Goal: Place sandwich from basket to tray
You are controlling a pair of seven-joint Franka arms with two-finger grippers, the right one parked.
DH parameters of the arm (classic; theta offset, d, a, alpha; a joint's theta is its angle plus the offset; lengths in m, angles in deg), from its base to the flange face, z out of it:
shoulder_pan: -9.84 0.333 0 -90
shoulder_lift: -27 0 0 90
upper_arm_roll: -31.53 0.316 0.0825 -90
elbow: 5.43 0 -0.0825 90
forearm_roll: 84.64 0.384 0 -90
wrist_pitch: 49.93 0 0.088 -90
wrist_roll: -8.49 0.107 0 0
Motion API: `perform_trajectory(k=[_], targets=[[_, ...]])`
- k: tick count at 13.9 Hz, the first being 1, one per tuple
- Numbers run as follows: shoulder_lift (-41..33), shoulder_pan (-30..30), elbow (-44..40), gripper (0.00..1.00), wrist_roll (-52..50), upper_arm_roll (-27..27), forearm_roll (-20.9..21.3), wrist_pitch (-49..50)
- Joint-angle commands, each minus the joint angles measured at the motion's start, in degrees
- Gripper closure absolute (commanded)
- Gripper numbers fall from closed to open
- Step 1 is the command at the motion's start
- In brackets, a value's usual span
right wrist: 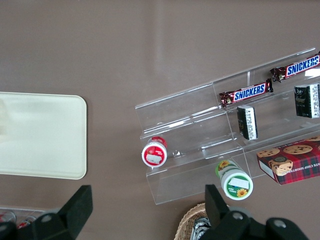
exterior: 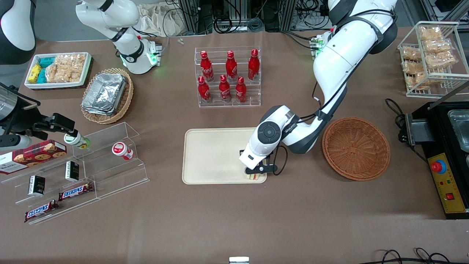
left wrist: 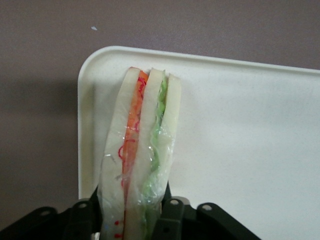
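My left gripper (exterior: 255,175) is shut on the sandwich (exterior: 253,177), a plastic-wrapped white bread wedge with orange-red and green layers. It holds the sandwich low over the corner of the cream-beige tray (exterior: 212,154) that is nearest the front camera and nearest the basket. In the left wrist view the sandwich (left wrist: 142,150) stands on edge between the black fingers (left wrist: 172,215), just inside the tray's rounded corner (left wrist: 240,150). I cannot tell whether it touches the tray. The reddish-brown woven basket (exterior: 356,148) lies empty beside the tray, toward the working arm's end.
A clear rack of red bottles (exterior: 228,77) stands farther from the camera than the tray. A clear stepped shelf with snacks (exterior: 73,168), a tan basket of foil containers (exterior: 107,95) and a white snack tray (exterior: 58,69) lie toward the parked arm's end. A black control box (exterior: 447,157) stands beside the basket.
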State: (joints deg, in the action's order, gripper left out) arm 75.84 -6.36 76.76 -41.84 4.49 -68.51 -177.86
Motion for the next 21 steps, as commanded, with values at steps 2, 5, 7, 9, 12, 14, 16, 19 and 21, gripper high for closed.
perform_trajectory(k=[2, 5, 7, 9, 12, 14, 16, 19, 21], targets=[[-1.4, -0.1, -1.4, 0.0, -2.9, 0.1, 1.4, 0.6], [-6.9, 4.0, -1.6, 0.0, -4.3, 0.1, 1.4, 5.0], [-11.9, 7.4, -1.3, 0.0, -3.0, 0.0, 0.4, 12.0], [-16.5, 11.5, -1.0, 0.0, 4.6, -0.7, -1.4, 18.2], [-23.7, 17.5, 0.9, 0.0, 19.4, 0.0, -6.7, 26.0], [-29.6, 17.2, 4.9, 0.0, 29.0, 8.0, -11.6, 26.4], [-36.9, 15.9, 12.3, 0.0, 41.6, 15.9, -16.3, 25.5], [-44.0, 16.0, 20.5, 0.0, 54.0, 22.2, -16.3, 24.1], [-45.0, 16.1, 21.3, 0.0, 56.5, 23.7, -14.6, 24.9]])
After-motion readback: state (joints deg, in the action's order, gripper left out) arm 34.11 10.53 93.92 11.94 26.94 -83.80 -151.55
